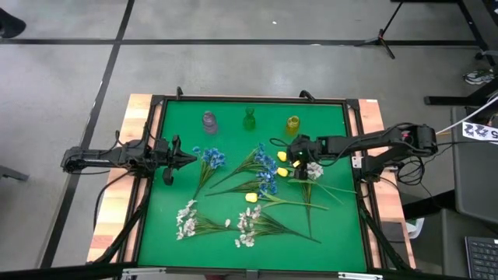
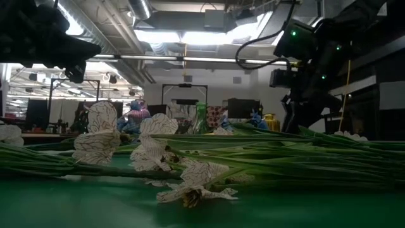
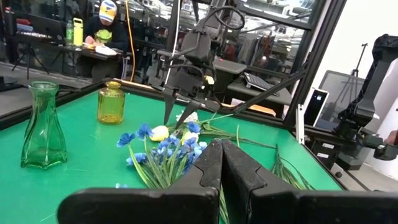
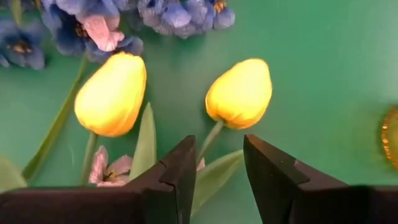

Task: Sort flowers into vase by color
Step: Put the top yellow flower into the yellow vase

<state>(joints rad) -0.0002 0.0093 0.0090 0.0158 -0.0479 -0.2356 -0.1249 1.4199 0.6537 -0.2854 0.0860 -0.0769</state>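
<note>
Right pincer (image 4: 214, 171): poised low over the flower pile right of centre on the green tabletop (image 1: 327, 233), jaws part-open astride the stem of a yellow tulip bud (image 4: 239, 93), nothing grasped as yet. Second yellow bud (image 4: 112, 93) just beside, blue blooms (image 4: 155, 12) beyond.

Advice for the pick: close on the stem just below the bud, not on the bud itself; keep clear of the neighbouring leaf and bud; lift straight up to free the stem from the tangle.

Yellow vase (image 1: 292, 124) close by on the far side, the likely destination; green vase (image 1: 249, 119) and pale purple vase (image 1: 209, 120) further left in the same far row. White sprays (image 1: 187, 220) near the front edge.

Left pincer (image 3: 221, 162): clenched, empty, waiting at the left edge.

Brands, labels, writing: none legible.
</note>
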